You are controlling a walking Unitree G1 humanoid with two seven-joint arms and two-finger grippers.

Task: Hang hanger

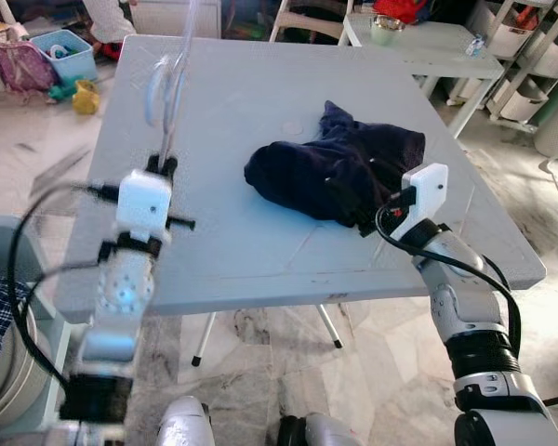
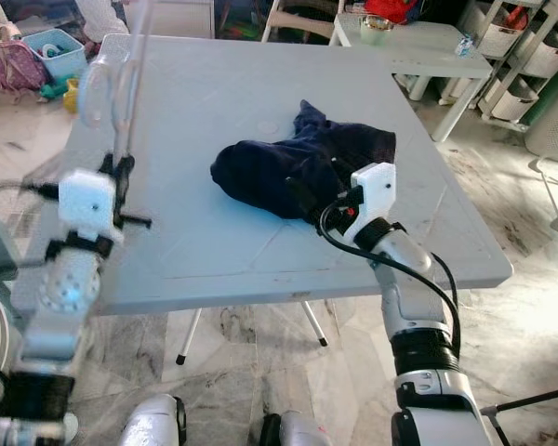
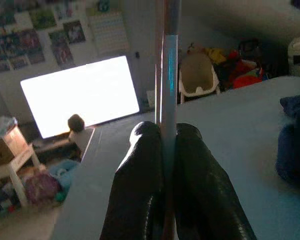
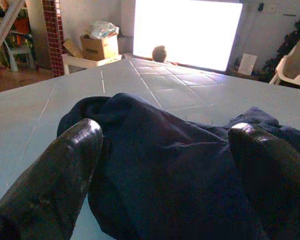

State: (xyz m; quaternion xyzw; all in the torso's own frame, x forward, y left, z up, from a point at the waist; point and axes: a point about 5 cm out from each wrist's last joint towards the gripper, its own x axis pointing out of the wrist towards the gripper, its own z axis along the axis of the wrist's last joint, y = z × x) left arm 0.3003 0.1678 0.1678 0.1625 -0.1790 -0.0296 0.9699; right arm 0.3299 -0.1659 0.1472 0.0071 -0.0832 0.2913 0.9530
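On the desk [image 1: 260, 121], near its middle, lies one dark blue garment [image 1: 339, 172], bunched in a heap. Left hand [image 3: 162, 150] is raised over the desk's left edge, fingers pressed together and pinching a clear hanger [image 1: 166, 88] by a thin straight section; the hanger stands upright above the hand, its outline blurred in the head views. Right hand [image 4: 165, 150] is low at the garment's near right side, fingers spread wide with cloth between them, not closed.

Step in hand, as judged: carry the hanger away to hang it, leaving the garment on the desk.
- Keep the left pinch firm; the clear bar looks slick and could twist between the fingers.

Count:
- hanger: 1
- garment: 1
- hands: 2
- desk: 1, plus a smaller white table [image 1: 428, 42] behind with a bowl [image 1: 387, 29] on it.
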